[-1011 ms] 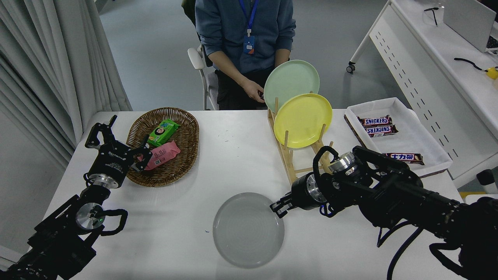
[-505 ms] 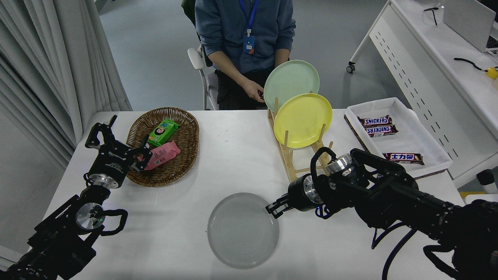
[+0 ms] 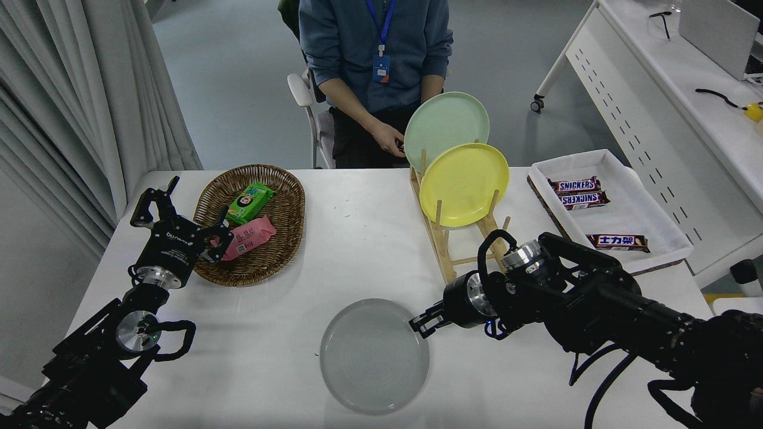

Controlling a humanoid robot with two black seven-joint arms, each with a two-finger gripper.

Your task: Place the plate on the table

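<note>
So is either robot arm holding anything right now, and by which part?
It cannot be told for sure. The right gripper meets the right rim of the round light-grey plate lying on the white table. The left gripper holds nothing.

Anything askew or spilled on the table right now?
Nothing stands out. The grey plate lies flat on the white table, the right tool at its rim. The yellow plate and green plate stand upright in the wooden rack. No spills.

Matte plate, smooth table

White table: plate, basket, rack
</note>
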